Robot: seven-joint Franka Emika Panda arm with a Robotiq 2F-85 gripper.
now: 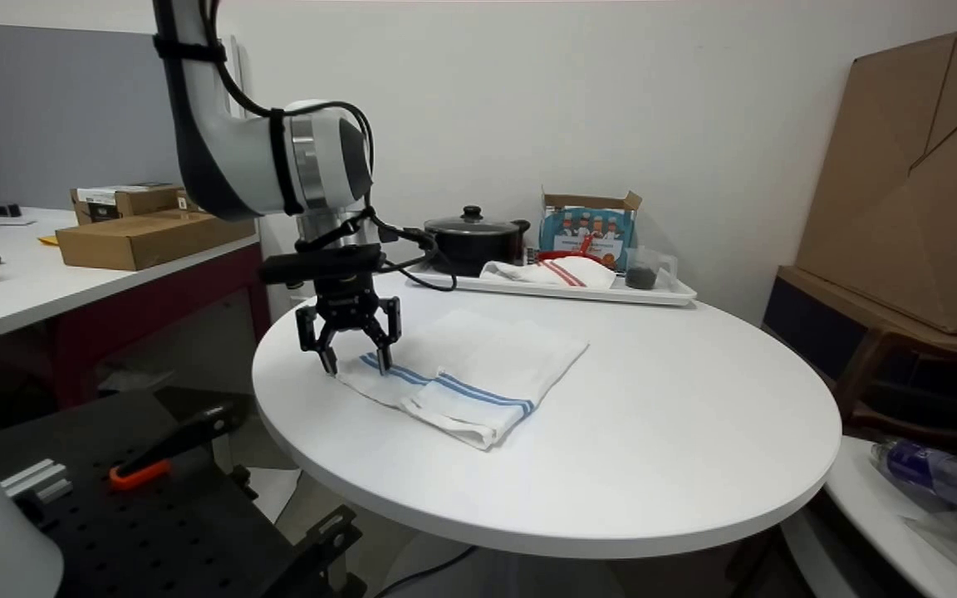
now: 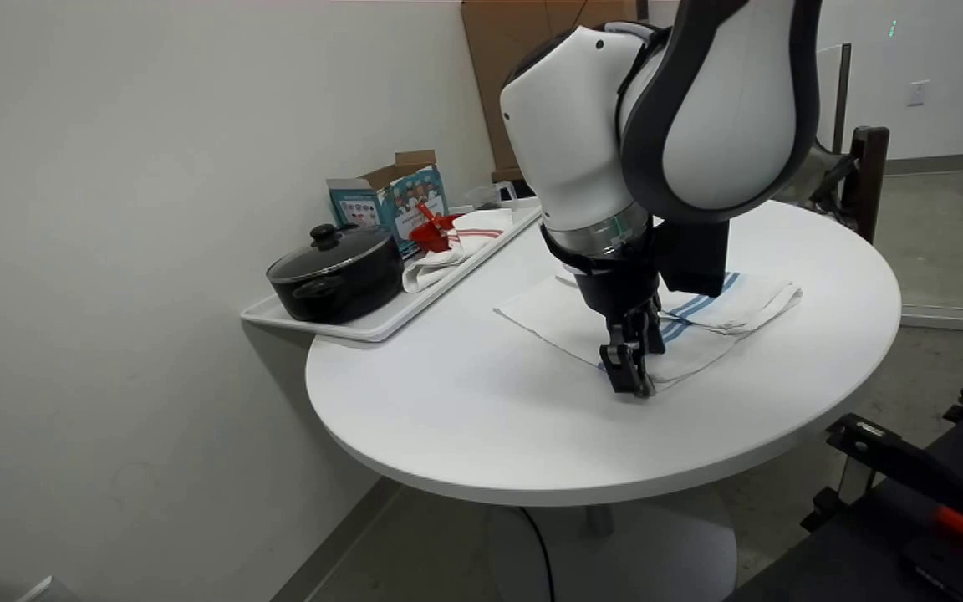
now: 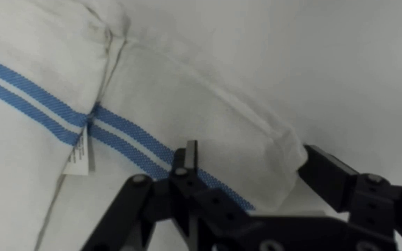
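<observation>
Your claw (image 1: 357, 365) stands spread around a corner (image 3: 286, 150) of the blue-striped towel (image 1: 478, 349), with no grip visible. The towel lies on the table (image 1: 678, 415), apart from the tray (image 1: 653, 296); its flap (image 1: 470, 405) away from the tray looks folded over, while your corner lies flat, not yet lifted.

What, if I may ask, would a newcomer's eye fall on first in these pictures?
Probably the white robot arm, its open jaws low at a corner of the blue-striped towel on the round white table. Next, perhaps, the black lidded pot standing on a white tray by the wall.
</observation>
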